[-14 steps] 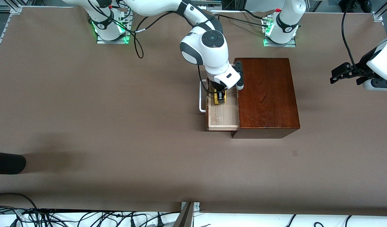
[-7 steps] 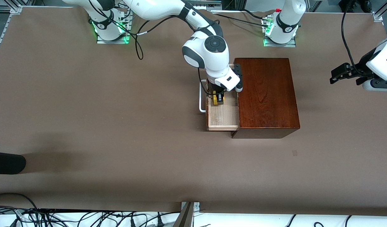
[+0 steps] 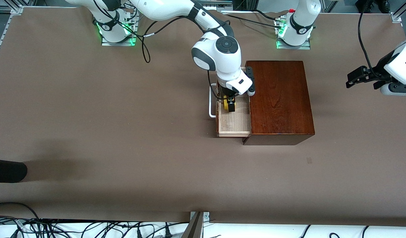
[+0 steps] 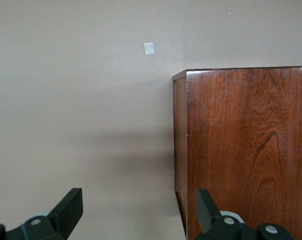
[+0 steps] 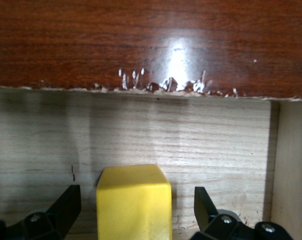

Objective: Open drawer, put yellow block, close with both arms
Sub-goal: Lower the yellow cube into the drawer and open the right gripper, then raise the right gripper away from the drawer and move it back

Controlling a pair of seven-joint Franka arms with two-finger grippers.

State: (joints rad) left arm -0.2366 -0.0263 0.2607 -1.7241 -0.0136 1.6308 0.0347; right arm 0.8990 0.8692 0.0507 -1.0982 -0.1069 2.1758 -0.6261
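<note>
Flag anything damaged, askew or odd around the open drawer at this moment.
The mahogany box has a chipped lower edge above the drawer: ragged pale nicks break the glossy finish. Otherwise nothing stands out: the yellow block sits upright on the drawer floor between the right tool's open fingers.

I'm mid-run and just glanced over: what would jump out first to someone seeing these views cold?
The yellow block sits in the pulled-out drawer, between the parted fingers of the right gripper, with gaps on both sides. The glossy mahogany box dominates mid-table. The left gripper waits, open, over the table at the left arm's end.
</note>
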